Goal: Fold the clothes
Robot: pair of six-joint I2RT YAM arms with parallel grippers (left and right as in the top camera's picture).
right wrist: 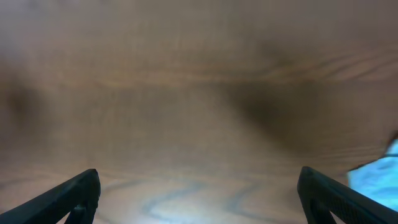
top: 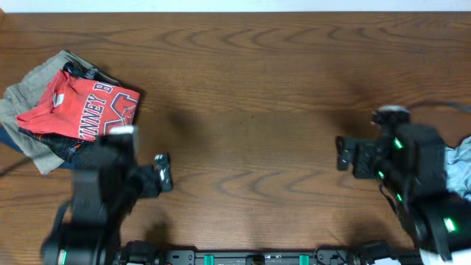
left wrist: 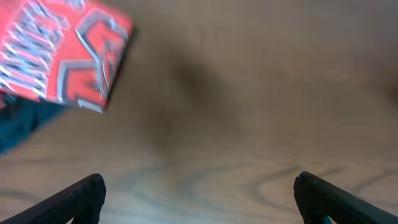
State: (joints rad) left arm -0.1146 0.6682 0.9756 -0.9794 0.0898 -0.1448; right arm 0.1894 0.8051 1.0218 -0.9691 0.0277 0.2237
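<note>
The red T-shirt (top: 77,110) is crumpled up at the far-left side of the wooden table (top: 250,81). It sits on top of a little pile, with a khaki garment (top: 22,99) poking out behind it and a dark garment (top: 59,147) underneath. You can read part of the white block lettering on the chest, so it's lying front-up but all bunched.

The left gripper (top: 163,173) is near the shirt but not touching it. It sits just off the pile's near-right corner, toward the front edge of the table, with bare wood between them. The jaws are spread wide with nothing in them. The left wrist view is blurry, but the shirt's lettered corner fills the upper left there, well ahead of the two fingertips (left wrist: 87,193).

The right gripper (top: 343,153) is way over on the other side of the table, well apart from the shirt. Its jaws are wide open too and it's got nothing in them, just wood grain below. A bit of light blue cloth (top: 460,165) lies at the right edge, beside that arm.
</note>
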